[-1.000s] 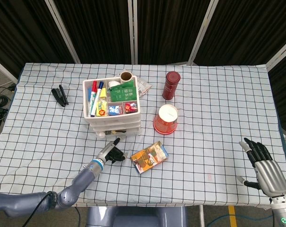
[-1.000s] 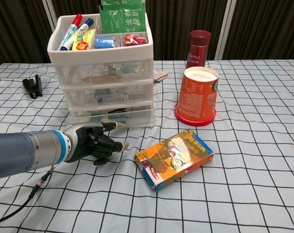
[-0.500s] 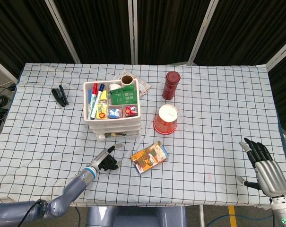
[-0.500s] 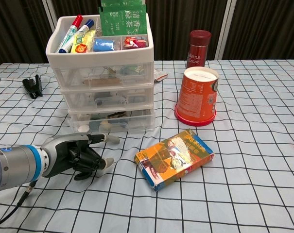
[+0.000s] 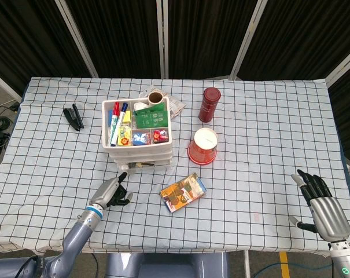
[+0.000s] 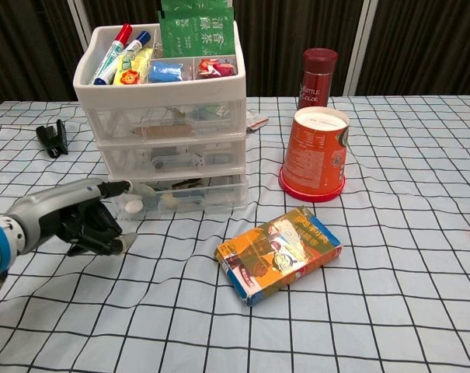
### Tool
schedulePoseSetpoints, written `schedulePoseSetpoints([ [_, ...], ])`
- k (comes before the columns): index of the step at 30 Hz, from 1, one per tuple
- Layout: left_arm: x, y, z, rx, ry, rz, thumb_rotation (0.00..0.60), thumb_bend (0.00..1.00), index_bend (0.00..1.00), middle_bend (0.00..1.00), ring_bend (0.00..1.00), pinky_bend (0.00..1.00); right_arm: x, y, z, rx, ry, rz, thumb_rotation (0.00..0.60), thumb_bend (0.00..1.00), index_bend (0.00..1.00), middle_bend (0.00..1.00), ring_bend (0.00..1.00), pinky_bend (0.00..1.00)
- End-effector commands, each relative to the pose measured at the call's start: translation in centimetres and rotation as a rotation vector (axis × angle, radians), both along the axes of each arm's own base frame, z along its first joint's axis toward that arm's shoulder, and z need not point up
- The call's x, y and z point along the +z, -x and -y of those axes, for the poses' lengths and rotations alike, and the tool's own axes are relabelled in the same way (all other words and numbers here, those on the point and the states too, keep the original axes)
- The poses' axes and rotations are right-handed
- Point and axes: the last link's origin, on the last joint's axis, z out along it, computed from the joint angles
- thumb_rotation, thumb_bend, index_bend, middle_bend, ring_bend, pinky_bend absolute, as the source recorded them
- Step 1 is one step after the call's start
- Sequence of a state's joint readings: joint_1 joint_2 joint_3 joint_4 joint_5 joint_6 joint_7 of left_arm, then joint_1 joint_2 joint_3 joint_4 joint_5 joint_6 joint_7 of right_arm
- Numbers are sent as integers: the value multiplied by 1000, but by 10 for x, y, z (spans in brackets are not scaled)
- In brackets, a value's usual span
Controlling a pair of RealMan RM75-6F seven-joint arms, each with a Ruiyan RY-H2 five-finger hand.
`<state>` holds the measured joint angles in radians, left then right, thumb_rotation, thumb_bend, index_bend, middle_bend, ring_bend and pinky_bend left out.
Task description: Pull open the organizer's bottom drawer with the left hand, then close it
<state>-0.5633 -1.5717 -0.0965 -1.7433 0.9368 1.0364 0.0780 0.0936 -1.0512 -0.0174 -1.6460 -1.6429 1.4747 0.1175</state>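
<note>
The white three-drawer organizer (image 5: 137, 124) (image 6: 165, 85) stands left of the table's centre, with markers and packets in its top tray. Its bottom drawer (image 5: 144, 165) (image 6: 188, 196) sticks out a little at the front, and small items show through its clear face. My left hand (image 5: 110, 191) (image 6: 75, 220) hovers a little above the cloth in front of and left of the drawer. Most of its fingers are curled in and hold nothing. One finger points at the drawer's left front corner; contact cannot be told. My right hand (image 5: 321, 205) hovers open at the table's near right corner.
An orange snack box (image 5: 183, 191) (image 6: 279, 253) lies right of my left hand. An upturned red paper cup (image 5: 203, 146) (image 6: 315, 153) and a dark red bottle (image 5: 209, 104) (image 6: 317, 76) stand right of the organizer. A black clip (image 5: 73, 117) (image 6: 52, 137) lies far left.
My left hand has moved leftward along the drawer front. The bottom drawer sticks out slightly more than before. The right hand stayed put.
</note>
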Motion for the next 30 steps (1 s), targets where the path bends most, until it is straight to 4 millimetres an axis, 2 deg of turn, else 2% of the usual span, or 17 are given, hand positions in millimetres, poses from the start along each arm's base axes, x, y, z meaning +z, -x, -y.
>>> schedulePoseSetpoints([
  [1,18,2,2,-65,-85,-106,600,520,57,965,958,834,0,0,0,-1,0,-1,600,47,54,0,0,0],
  [6,28,4,-4,-120,-166,-227,600,519,52,965,958,834,-1,0,0,-2,0,-3,600,46,54,0,0,0],
  [9,25,5,-8,-131,-154,-310,600,519,60,965,958,834,-1,0,0,-2,0,-4,600,47,54,0,0,0],
  [18,17,2,-17,-98,-122,-343,600,519,161,965,958,834,0,0,1,-4,3,-1,600,47,54,0,0,0],
  [30,7,1,-19,-90,-104,-348,600,520,195,965,958,834,1,1,1,-8,0,-2,600,47,54,0,0,0],
])
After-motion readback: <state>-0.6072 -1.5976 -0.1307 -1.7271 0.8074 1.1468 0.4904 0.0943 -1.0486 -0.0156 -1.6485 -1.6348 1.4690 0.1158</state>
